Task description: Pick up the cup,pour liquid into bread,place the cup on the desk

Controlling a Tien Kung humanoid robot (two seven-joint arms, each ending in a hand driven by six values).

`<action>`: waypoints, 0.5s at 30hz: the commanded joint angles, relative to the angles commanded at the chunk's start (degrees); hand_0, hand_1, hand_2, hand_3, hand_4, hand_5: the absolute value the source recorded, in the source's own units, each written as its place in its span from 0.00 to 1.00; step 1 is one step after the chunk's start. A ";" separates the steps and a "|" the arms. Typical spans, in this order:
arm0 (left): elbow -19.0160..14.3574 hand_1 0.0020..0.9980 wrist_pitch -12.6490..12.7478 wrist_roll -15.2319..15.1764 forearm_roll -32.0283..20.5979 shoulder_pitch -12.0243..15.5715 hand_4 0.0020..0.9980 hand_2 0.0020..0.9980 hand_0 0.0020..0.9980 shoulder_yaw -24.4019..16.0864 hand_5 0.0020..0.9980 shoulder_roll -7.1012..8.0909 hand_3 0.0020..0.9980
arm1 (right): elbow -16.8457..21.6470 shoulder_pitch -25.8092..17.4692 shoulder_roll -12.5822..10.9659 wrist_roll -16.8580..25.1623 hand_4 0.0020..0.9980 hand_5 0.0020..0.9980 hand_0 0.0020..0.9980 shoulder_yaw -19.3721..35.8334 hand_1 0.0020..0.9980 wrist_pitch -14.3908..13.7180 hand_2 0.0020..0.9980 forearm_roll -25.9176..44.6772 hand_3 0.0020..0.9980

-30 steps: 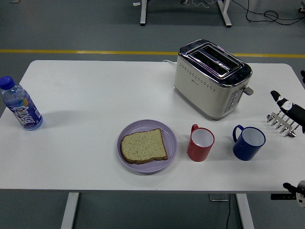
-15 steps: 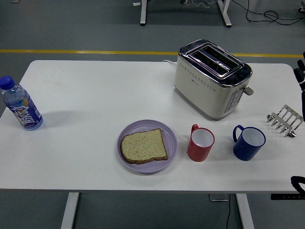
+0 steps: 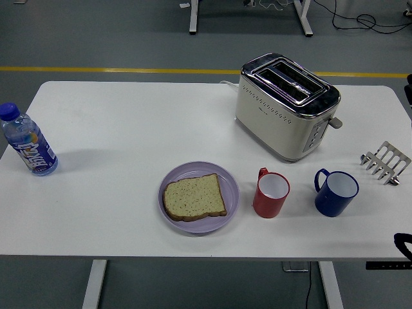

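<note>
Nothing's been picked up yet, by the looks of it. Only a sliver of the right hand (image 3: 404, 244) is seen at the edge, fingers can't be told. The red cup (image 3: 270, 194) sits well left of it beside the bread (image 3: 194, 197); a reach-in is needed next.

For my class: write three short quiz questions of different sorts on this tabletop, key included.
1. True or false: the slice of brown bread lies on the round lilac plate.
2. Which stands nearer the plate? A) the red mug with white inside B) the dark blue mug with white inside
3. Fill in: the clear plastic bottle with a blue cap stands near the white table's ____ edge.

Key: 1 true; 2 A; 3 left. The cream and chrome two-slot toaster sits behind both mugs; neither hand's fingers can be seen.
</note>
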 joint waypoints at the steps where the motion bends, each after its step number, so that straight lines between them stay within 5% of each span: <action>1: 0.02 0.68 0.00 -0.03 -0.13 -0.02 0.25 0.69 0.68 0.09 1.00 -0.02 0.54 | -0.06 0.00 -0.07 -0.11 1.00 0.03 1.00 0.14 0.89 -0.21 0.98 -0.30 1.00; 8: 0.01 0.69 0.00 0.13 0.19 -0.15 0.25 0.69 0.68 -0.05 1.00 -0.05 0.54 | -0.89 0.29 0.00 -4.02 1.00 0.06 1.00 0.88 0.89 -4.92 0.97 -8.88 1.00; 12: 0.01 0.68 0.00 -0.13 -0.52 -0.25 0.25 0.69 0.68 0.32 1.00 -0.02 0.54 | -2.39 0.55 -0.30 -11.81 1.00 0.06 1.00 1.05 0.89 -11.19 0.97 -18.43 1.00; 15: 0.02 0.68 0.00 -0.17 -0.59 -0.35 0.25 0.69 0.68 0.39 1.00 -0.02 0.54 | -3.00 0.79 -0.19 -15.24 1.00 0.06 1.00 0.92 0.89 -12.76 0.97 -25.50 1.00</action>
